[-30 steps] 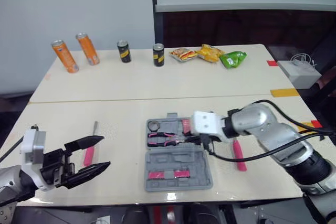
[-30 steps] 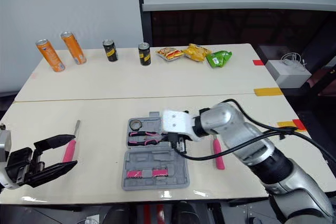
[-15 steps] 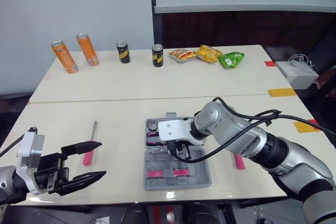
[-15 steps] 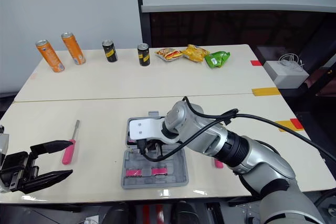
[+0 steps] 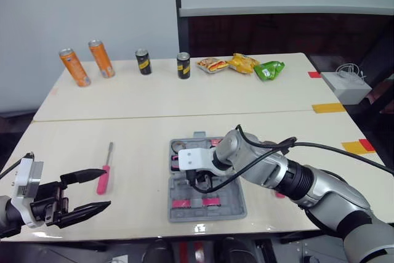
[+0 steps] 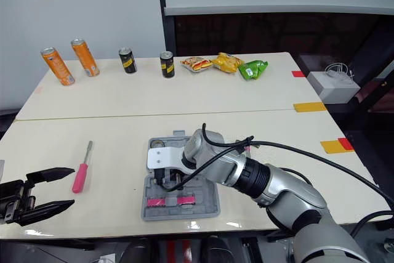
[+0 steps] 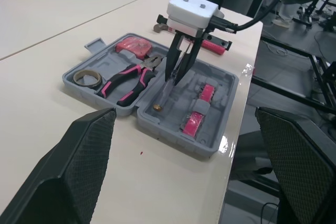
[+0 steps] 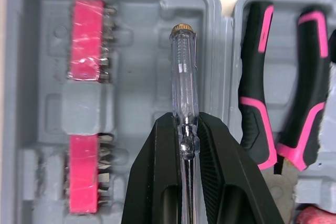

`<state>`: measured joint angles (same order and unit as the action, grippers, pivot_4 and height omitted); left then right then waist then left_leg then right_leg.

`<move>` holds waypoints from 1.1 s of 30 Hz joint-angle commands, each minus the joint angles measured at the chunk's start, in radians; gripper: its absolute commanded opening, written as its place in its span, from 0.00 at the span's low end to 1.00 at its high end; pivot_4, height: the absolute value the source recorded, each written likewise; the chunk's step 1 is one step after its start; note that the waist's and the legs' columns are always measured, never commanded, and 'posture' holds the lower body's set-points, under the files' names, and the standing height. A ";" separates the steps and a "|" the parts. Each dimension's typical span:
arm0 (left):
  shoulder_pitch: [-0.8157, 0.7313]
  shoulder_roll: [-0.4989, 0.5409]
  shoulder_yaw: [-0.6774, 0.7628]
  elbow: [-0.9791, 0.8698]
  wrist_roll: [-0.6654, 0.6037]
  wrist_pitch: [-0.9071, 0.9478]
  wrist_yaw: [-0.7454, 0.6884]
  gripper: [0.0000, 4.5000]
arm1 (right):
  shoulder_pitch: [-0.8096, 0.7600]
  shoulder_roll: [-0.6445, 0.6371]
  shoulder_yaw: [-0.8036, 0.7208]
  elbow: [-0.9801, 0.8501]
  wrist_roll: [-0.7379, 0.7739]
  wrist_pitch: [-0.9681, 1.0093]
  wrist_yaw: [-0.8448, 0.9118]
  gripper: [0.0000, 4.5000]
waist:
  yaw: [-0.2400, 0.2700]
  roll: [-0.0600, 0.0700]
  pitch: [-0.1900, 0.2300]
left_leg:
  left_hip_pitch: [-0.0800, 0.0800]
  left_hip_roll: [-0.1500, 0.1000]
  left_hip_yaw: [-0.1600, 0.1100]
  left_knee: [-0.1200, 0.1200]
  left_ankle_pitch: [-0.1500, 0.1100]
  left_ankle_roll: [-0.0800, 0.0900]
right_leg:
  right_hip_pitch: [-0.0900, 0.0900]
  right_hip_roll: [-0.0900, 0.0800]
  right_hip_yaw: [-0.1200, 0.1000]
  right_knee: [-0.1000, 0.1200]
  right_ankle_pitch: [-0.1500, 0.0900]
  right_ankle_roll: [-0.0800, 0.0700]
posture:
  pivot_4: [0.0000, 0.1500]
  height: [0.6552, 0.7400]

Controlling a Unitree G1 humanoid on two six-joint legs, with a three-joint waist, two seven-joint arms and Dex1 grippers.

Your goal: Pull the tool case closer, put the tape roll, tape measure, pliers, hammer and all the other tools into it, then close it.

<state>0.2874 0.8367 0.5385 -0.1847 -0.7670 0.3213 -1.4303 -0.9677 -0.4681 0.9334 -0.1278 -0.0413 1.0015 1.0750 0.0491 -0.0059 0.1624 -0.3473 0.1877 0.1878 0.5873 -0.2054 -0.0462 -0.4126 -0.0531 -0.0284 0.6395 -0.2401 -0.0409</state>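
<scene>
- The right gripper (image 8: 185,124) is clamped on a clear tester screwdriver (image 8: 181,66), held over the near half of the open tool case (image 5: 184,214), lower centre.
- The left gripper (image 5: 106,188) is spread wide and empty, lower left.
- The far half holds pliers (image 7: 128,80) and a tape roll (image 7: 86,78).
- Surface: 2 cream tables (image 5: 135,146) butted together, with a pink screwdriver (image 5: 103,177) centre left, and 4 cans (image 5: 74,66) and 3 snack bags (image 5: 243,63) across the upper frame.
- Room: pale wall (image 5: 92,4) upper left, dark panel (image 5: 277,32) upper right.

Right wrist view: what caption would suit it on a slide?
The right tool grips a clear-handled screwdriver pointing into the open grey tool case, between pink bit holders and pink-and-black pliers.
</scene>
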 commanded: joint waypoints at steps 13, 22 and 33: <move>0.044 -0.036 -0.002 -0.004 0.018 -0.071 -0.044 1.00 | 0.025 0.102 0.003 0.068 -0.019 0.007 -0.053 0.11 | -0.002 -0.002 -0.001 | 0.002 0.004 0.000 0.000 0.001 -0.002 | 0.001 0.004 0.001 0.001 0.001 -0.002 | 1.00 1.00; 0.047 -0.048 -0.006 0.013 0.013 -0.092 -0.061 1.00 | 0.057 0.036 -0.100 -0.019 0.027 0.000 -0.033 0.43 | 0.003 -0.002 -0.001 | 0.003 0.008 0.000 0.000 0.003 -0.006 | 0.000 0.008 0.000 0.001 0.003 -0.006 | 1.00 1.00; 0.040 -0.071 -0.018 -0.040 -0.015 -0.076 -0.029 1.00 | 0.440 0.075 -0.562 -0.049 0.304 -0.496 -0.012 0.43 | 0.006 -0.004 -0.002 | 0.001 0.008 0.001 0.000 0.003 -0.005 | 0.000 0.009 0.000 0.000 0.003 -0.006 | 1.00 1.00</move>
<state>0.3274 0.7637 0.5068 -0.1971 -0.7598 0.2438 -1.4600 -0.5467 -0.3945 0.4332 -0.1691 0.2181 0.5907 1.0486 0.0553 -0.0094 0.1607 -0.3464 0.1962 0.1889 0.5876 -0.2024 -0.0516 -0.4127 -0.0442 -0.0280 0.6394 -0.2368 -0.0471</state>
